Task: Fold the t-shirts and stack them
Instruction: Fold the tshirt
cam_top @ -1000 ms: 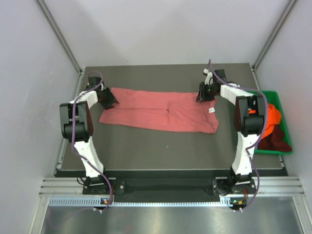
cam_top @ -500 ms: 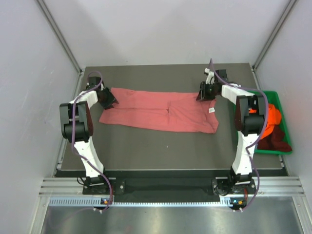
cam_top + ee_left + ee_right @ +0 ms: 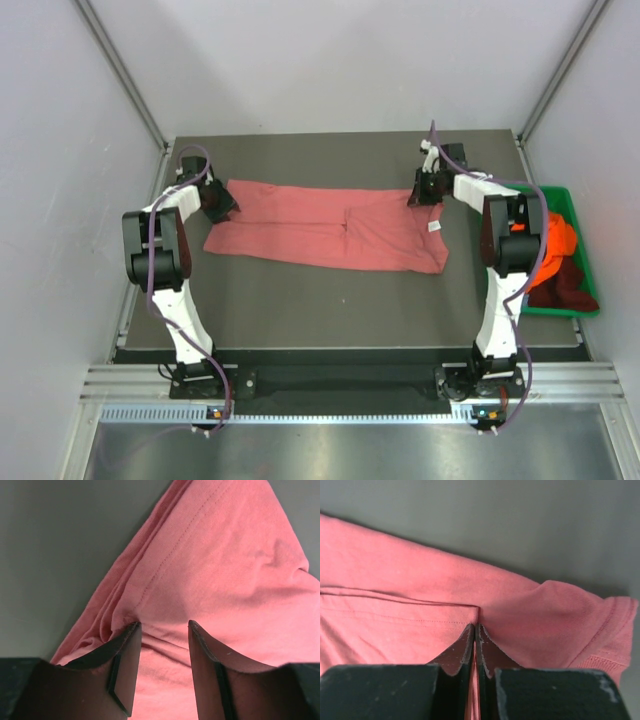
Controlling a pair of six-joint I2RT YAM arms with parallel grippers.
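A salmon-pink t-shirt (image 3: 330, 228) lies spread flat in a long strip across the dark table. At its far left corner my left gripper (image 3: 216, 199) is down on the cloth. In the left wrist view that gripper (image 3: 164, 625) stands open, its fingers (image 3: 125, 665) pressed into the pink t-shirt (image 3: 220, 565) on either side of a hemmed fold. My right gripper (image 3: 423, 188) sits at the shirt's far right corner. In the right wrist view it (image 3: 476, 626) is shut, a thin edge of the pink fabric (image 3: 410, 580) pinched between the fingers.
A green bin (image 3: 572, 194) stands on the table's right edge, holding a bright orange t-shirt (image 3: 562, 238) and a dark maroon one (image 3: 568, 285). Bare dark table (image 3: 330, 310) lies in front of the shirt. Grey walls close in the left, right and back.
My right gripper has closed on the shirt's far right edge. The left gripper and the shirt have stayed where they were.
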